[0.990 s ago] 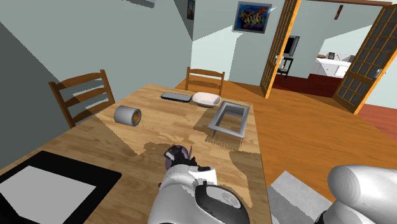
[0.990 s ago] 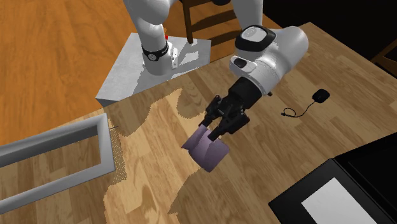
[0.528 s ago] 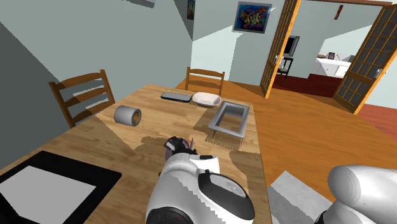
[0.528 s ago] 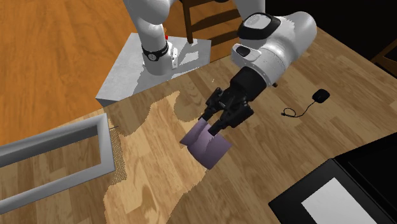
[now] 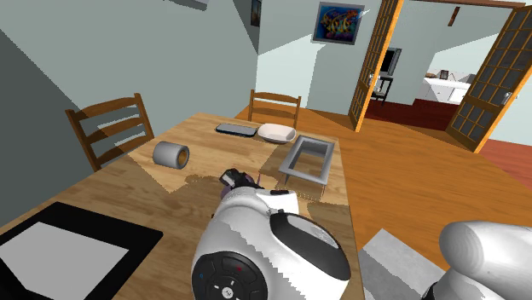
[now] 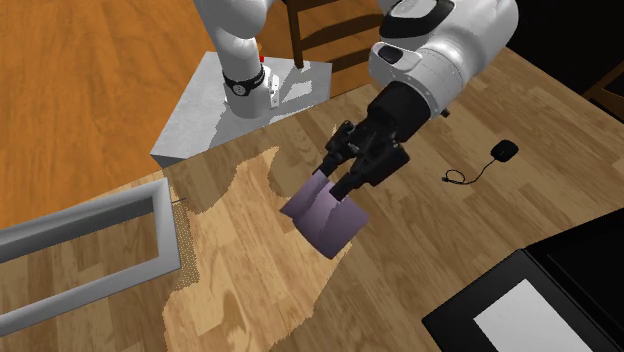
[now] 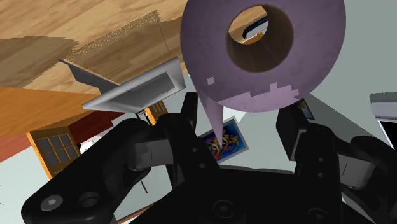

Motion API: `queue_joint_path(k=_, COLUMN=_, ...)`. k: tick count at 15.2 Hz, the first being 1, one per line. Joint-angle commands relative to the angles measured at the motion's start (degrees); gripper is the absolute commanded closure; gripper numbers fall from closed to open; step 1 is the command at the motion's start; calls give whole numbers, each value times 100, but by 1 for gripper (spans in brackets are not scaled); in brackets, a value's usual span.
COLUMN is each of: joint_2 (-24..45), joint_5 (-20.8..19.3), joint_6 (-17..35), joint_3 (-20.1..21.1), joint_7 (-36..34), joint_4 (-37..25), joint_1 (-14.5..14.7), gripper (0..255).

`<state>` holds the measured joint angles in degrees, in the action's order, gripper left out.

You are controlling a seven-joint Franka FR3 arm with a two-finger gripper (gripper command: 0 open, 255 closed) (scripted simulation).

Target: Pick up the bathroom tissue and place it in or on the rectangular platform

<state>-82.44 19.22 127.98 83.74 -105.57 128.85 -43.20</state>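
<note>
Table (image 5: 223,152) holds one grey roll (image 5: 170,154); fingers (image 7: 294,133) clasp one purple roll (image 6: 325,216).

No readable text, labels or numbers in my views. The framed picture (image 5: 339,21), well beyond my pincer (image 6: 336,188), has colour swirls and no lettering. The purple roll (image 6: 325,222) clamped in the pincer is plain. The black button disc (image 5: 228,279) behind the pincer has small marks (too small to read).

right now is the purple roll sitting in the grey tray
No, the purple roll hangs clasped in the gripper over the wooden table, apart from the grey tray.
</note>
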Motion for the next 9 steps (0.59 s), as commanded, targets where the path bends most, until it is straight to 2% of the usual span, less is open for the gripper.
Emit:
queue_joint_path(k=1, joint_2=34, joint_5=-54, joint_6=-43, joint_3=-117, joint_7=76, joint_4=-35, joint_1=-10, gripper=255)
queue_joint_path(k=9, joint_2=165, joint_5=-252, joint_6=-246, joint_3=-539, joint_7=342, joint_4=-230, joint_1=-55, gripper=255)
